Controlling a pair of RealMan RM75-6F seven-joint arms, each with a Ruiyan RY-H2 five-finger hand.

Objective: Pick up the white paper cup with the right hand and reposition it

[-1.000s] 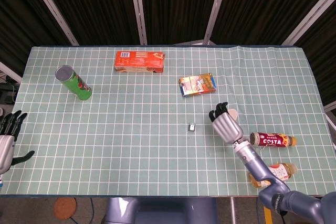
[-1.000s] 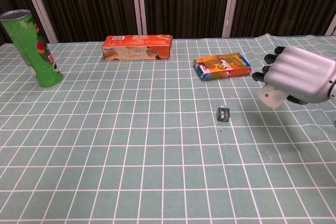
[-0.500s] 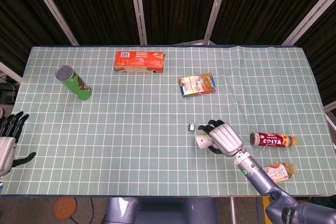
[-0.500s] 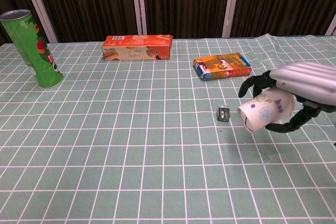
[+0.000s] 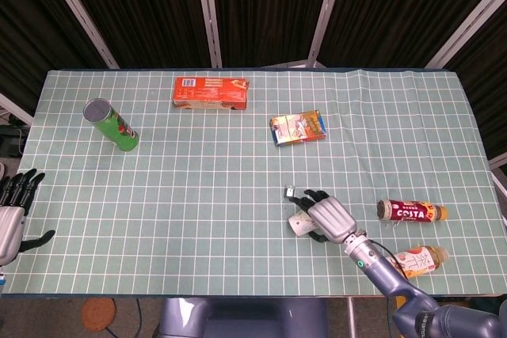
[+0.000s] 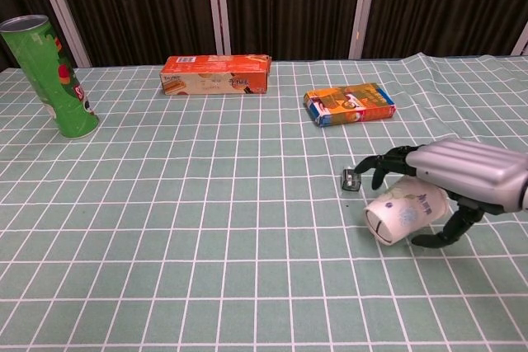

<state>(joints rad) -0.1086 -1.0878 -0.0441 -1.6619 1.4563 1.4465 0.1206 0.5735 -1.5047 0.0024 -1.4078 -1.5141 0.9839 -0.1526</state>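
Observation:
The white paper cup (image 6: 400, 213) (image 5: 299, 223) lies on its side, base toward the front left, low at the green checked tablecloth. My right hand (image 6: 458, 172) (image 5: 329, 218) holds it, dark fingers (image 6: 381, 161) arched over the top and the thumb (image 6: 437, 237) hooked under its mouth end. Whether the cup touches the cloth I cannot tell. My left hand (image 5: 12, 215) hangs open at the table's left edge, far from the cup and holding nothing.
A small grey clip (image 6: 351, 179) lies just left of the cup. A colourful carton (image 6: 349, 103), an orange box (image 6: 216, 74) and a green tube can (image 6: 51, 63) stand further back. Two bottles (image 5: 410, 211) (image 5: 418, 259) lie right of my right hand.
My right hand has carried the cup down and toward the front left, from beside the carton's near side to low by the clip. The cup has tipped onto its side. The left hand stays put.

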